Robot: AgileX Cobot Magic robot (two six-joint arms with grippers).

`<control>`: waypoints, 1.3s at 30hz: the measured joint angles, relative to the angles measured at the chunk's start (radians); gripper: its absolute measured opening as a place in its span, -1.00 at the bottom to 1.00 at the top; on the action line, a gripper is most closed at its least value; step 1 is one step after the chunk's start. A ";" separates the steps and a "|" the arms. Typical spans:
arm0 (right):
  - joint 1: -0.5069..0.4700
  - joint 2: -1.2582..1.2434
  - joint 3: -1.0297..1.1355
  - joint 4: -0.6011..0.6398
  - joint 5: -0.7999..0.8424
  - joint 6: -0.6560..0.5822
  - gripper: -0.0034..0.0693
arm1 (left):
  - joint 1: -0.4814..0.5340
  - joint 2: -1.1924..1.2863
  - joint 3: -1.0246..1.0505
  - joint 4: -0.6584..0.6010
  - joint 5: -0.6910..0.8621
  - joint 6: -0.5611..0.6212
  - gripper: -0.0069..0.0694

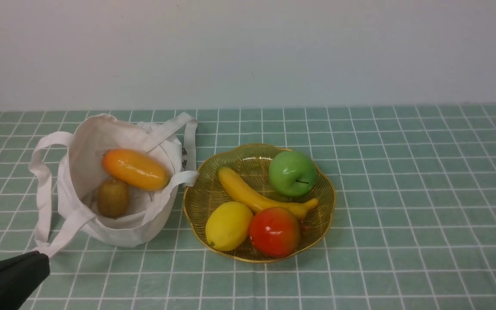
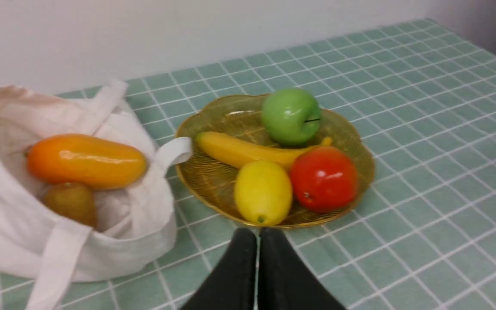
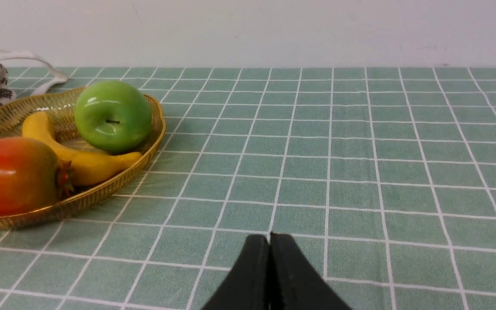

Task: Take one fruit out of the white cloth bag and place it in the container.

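The round red-to-orange fruit (image 1: 274,231) (image 2: 324,178) (image 3: 14,175) lies in the golden wire basket (image 1: 323,215) (image 2: 362,148) (image 3: 155,125), at its near side, touching a lemon and a banana. The white cloth bag (image 1: 119,232) (image 2: 114,254) stands open left of the basket. My left gripper (image 1: 37,258) (image 2: 258,232) is shut and empty, raised at the near left, short of bag and basket. My right gripper (image 3: 269,237) is shut and empty over bare cloth right of the basket; it is out of the front view.
In the bag lie an elongated orange fruit (image 1: 135,169) (image 2: 85,160) and a brown kiwi (image 1: 113,197) (image 2: 70,203). The basket also holds a green apple (image 1: 292,173), a banana (image 1: 252,196) and a lemon (image 1: 228,225). A green checked cloth (image 1: 424,193) covers the table, with a wall behind.
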 joint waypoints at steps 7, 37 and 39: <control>0.000 0.000 0.000 0.000 0.000 0.000 -0.95 | 0.135 -0.154 0.241 0.243 -0.132 -0.253 -0.84; 0.000 0.000 0.000 0.000 0.000 0.000 -0.95 | 0.304 -0.329 0.435 0.184 -0.131 -0.214 -0.84; 0.000 0.000 0.000 0.000 0.000 0.000 -0.95 | 0.283 -0.329 0.435 0.184 -0.131 -0.214 -0.84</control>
